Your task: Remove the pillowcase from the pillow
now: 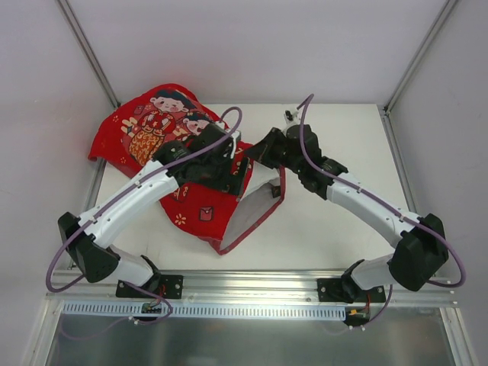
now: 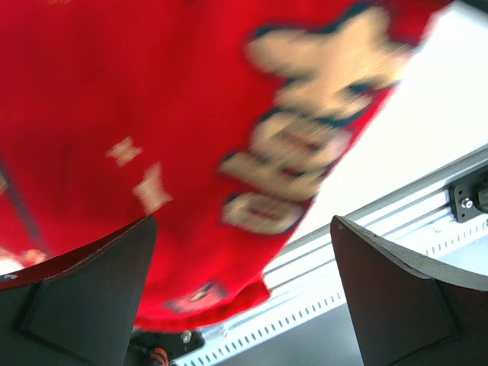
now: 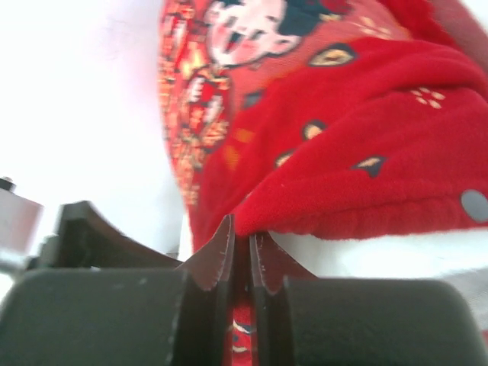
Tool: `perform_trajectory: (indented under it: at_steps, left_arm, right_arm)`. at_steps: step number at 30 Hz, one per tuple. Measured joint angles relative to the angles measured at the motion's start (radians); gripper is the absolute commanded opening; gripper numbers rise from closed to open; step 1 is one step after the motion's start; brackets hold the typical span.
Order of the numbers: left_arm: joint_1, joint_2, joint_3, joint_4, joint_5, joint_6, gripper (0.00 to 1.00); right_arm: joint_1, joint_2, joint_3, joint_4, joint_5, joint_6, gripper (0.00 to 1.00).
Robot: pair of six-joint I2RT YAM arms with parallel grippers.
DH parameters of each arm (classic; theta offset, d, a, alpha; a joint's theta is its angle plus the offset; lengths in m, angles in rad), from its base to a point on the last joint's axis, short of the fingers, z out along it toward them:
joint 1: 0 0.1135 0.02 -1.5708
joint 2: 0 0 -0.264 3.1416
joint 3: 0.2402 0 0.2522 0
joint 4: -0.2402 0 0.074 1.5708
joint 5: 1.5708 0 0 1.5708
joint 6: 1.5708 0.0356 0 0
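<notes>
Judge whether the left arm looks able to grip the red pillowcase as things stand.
Probably yes. The left gripper is wide open, with the pillowcase right in front of it and nothing between them. The right gripper, apparently shut on the pillowcase hem, sits off to one side rather than in the way.

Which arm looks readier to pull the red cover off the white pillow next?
Right. The right gripper is shut at the pillowcase hem, seemingly pinching it beside the pillow; the left gripper hangs open above the fabric.
</notes>
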Motion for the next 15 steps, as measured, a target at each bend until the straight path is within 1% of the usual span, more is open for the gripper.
perform_trajectory:
  at_steps: [4,8,10,11,12,13,14,15]
  left_arm:
    - [-0.077,0.063,0.071,0.010,-0.053,-0.003,0.98]
    - [-0.110,0.106,0.087,0.011,-0.098,-0.020,0.99]
    - [-0.124,0.121,0.091,0.011,-0.130,-0.034,0.91]
    - [-0.129,0.129,0.092,0.012,-0.153,-0.041,0.82]
    - [-0.132,0.135,0.095,0.013,-0.171,-0.051,0.68]
    - [-0.143,0.145,0.098,0.015,-0.203,-0.063,0.38]
    - [-0.148,0.154,0.100,0.014,-0.236,-0.078,0.23]
    - [-0.148,0.162,0.101,0.015,-0.263,-0.080,0.14]
  right_arm:
    - [0.006,-0.001,0.026,0.000,-0.020,0.012,0.01]
    - [0.008,-0.001,0.026,-0.015,-0.030,0.024,0.01]
    - [0.004,-0.001,0.021,-0.025,-0.027,0.026,0.01]
    - [-0.001,-0.001,0.017,-0.030,-0.025,0.027,0.01]
    - [-0.002,-0.001,0.012,-0.033,-0.023,0.027,0.01]
    - [-0.004,-0.001,0.008,-0.039,-0.021,0.029,0.01]
    - [-0.005,-0.002,0.003,-0.038,-0.022,0.034,0.02]
    - [-0.005,-0.007,-0.004,-0.037,-0.027,0.037,0.10]
